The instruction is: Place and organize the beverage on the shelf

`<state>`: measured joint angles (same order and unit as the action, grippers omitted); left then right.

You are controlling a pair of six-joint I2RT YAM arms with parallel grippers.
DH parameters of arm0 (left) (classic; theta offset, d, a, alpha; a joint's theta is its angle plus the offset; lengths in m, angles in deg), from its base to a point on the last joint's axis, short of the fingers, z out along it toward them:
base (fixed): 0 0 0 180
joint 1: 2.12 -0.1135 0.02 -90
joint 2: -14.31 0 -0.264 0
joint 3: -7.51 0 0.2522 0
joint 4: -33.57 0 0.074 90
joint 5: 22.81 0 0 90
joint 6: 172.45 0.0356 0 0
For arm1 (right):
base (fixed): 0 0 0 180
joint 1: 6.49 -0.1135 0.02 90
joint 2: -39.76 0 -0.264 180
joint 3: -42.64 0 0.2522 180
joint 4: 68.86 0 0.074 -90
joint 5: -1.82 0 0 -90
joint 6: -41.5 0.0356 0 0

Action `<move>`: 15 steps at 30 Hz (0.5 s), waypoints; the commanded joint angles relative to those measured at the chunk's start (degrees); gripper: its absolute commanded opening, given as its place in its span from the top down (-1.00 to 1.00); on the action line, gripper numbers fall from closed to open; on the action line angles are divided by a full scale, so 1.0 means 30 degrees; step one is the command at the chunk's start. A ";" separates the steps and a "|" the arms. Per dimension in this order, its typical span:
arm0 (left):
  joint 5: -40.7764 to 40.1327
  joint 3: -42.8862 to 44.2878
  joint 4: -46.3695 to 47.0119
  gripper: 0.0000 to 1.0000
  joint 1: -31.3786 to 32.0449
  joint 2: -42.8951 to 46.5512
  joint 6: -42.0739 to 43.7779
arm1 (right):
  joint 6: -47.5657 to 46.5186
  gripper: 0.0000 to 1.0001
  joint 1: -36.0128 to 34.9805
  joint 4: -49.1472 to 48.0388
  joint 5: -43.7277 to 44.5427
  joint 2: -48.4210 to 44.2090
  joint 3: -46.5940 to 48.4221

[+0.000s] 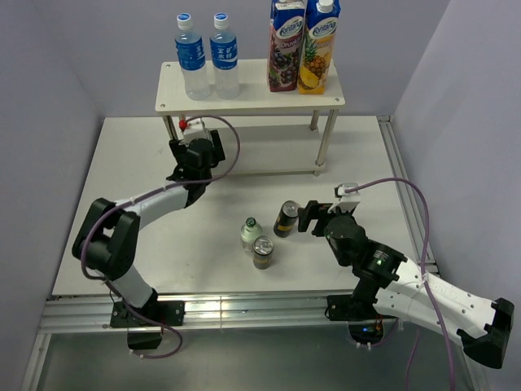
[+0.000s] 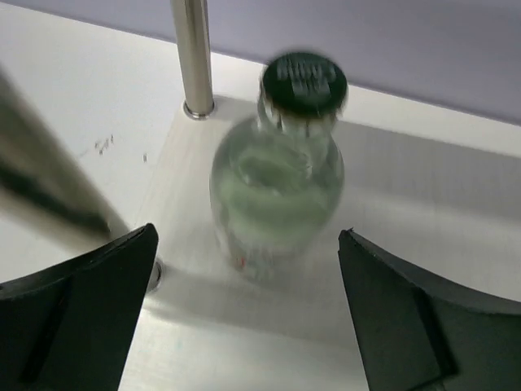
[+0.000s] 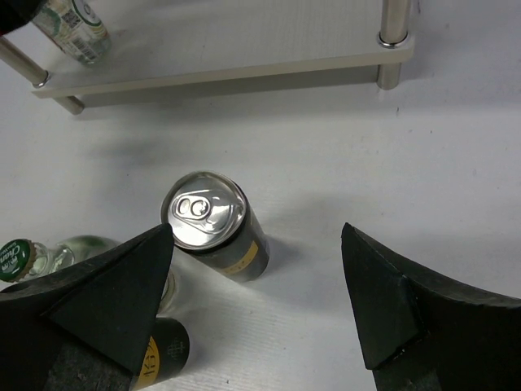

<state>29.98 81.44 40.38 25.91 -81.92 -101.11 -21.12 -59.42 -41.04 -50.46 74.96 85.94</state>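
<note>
The cream-white shelf stands at the back. Two blue-capped water bottles stand on its top board at the left. A green-capped bottle stands on the lower board near a leg; it also shows in the right wrist view. My left gripper is open in front of it, not touching. My right gripper is open and empty beside an upright dark can. A second green-capped bottle and a second can stand close by on the table.
Two tall juice cartons stand on the right of the top board. A metal shelf leg is just left of the bottle on the lower board. Another leg stands at the board's right front corner.
</note>
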 commanded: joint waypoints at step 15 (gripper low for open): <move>-0.3561 -0.9679 -0.6968 -0.99 0.8723 1.1739 -0.8044 | -0.0014 -0.80 0.0123 -0.0763 0.0407 -0.0396 -0.0149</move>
<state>22.28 55.78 27.12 47.68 -50.79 -116.58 -21.12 -59.35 -41.43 -50.46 73.98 85.94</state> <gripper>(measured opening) 0.994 0.904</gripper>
